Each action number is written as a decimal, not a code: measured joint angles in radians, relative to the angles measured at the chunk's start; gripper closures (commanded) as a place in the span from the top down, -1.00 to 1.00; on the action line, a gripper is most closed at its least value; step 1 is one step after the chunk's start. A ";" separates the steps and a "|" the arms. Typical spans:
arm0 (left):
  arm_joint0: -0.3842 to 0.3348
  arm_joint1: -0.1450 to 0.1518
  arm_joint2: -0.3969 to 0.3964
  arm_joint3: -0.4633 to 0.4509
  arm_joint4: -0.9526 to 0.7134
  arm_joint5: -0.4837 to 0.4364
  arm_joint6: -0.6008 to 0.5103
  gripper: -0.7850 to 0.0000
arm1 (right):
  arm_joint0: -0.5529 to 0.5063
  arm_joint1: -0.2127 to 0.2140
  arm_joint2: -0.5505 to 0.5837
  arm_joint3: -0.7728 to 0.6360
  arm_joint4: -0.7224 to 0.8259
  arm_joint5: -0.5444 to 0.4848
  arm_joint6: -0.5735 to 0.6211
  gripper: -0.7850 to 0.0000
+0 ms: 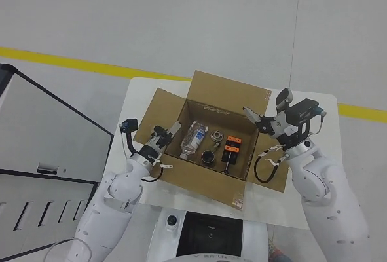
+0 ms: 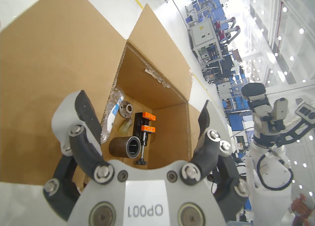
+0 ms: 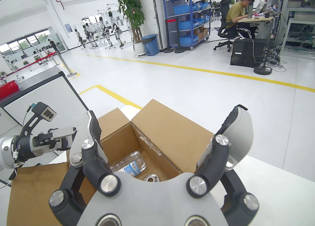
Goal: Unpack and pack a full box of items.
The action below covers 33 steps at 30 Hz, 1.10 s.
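While my left tool and right tool hang wide open and empty, I see the box between them. Inside lie a bottle and an orange clamp.

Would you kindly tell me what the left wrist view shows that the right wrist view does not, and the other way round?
The left wrist view adds a dark metal cylinder and a black clamp with orange parts on the box floor. The right wrist view adds a potted plant and a blue shelf rack in the room behind. Both share the open cardboard box, with the plastic bottle and metal flange inside.
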 measured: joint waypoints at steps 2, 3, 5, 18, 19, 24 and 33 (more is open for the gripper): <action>0.010 0.001 -0.011 -0.032 -0.017 0.002 0.000 1.00 | 0.007 0.002 0.006 -0.008 -0.021 -0.008 -0.008 1.00; 0.019 0.001 -0.021 -0.059 -0.037 0.004 0.000 1.00 | 0.010 0.003 0.011 -0.011 -0.035 -0.011 -0.012 1.00; 0.033 0.001 -0.039 -0.104 -0.076 0.004 -0.008 1.00 | 0.011 0.003 0.013 -0.011 -0.036 -0.011 -0.013 1.00; 0.119 0.006 -0.216 -0.451 -0.427 0.009 -0.069 1.00 | 0.150 0.039 -0.024 0.110 -0.439 -0.400 -0.035 1.00; 0.120 0.006 -0.228 -0.461 -0.459 0.007 -0.075 1.00 | 0.157 0.041 -0.043 0.124 -0.473 -0.431 -0.048 1.00; 0.102 0.008 -0.272 -0.494 -0.568 0.009 -0.132 1.00 | 0.187 0.048 -0.146 0.161 -0.650 -0.527 -0.104 1.00; 0.097 0.008 -0.270 -0.495 -0.574 0.012 -0.138 1.00 | 0.251 0.045 -0.214 0.204 -0.757 -0.488 -0.147 1.00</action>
